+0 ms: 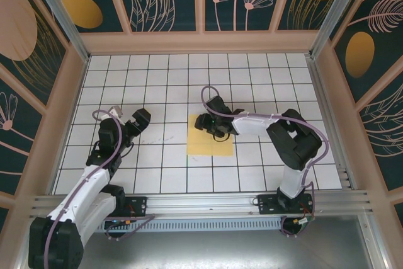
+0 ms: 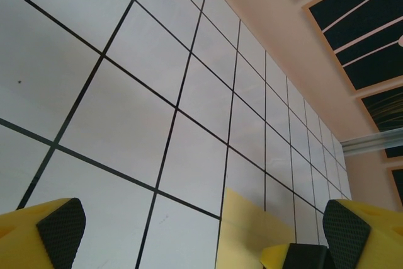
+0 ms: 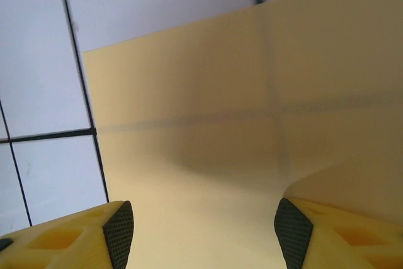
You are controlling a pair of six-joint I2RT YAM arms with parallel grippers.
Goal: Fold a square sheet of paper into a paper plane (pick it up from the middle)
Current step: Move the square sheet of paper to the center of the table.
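The folding is only beginning: the square sheet of paper (image 1: 211, 146) is lying flat and uncreased at the middle of the surface (image 1: 126, 80). The right fingers (image 3: 119, 234) are standing apart, hanging over the sheet with paper spanning the gap between them. The left fingers (image 2: 60, 225) are gaping wide, well off to the sheet's left. Next, I judge, the right fingers are needing to open wider
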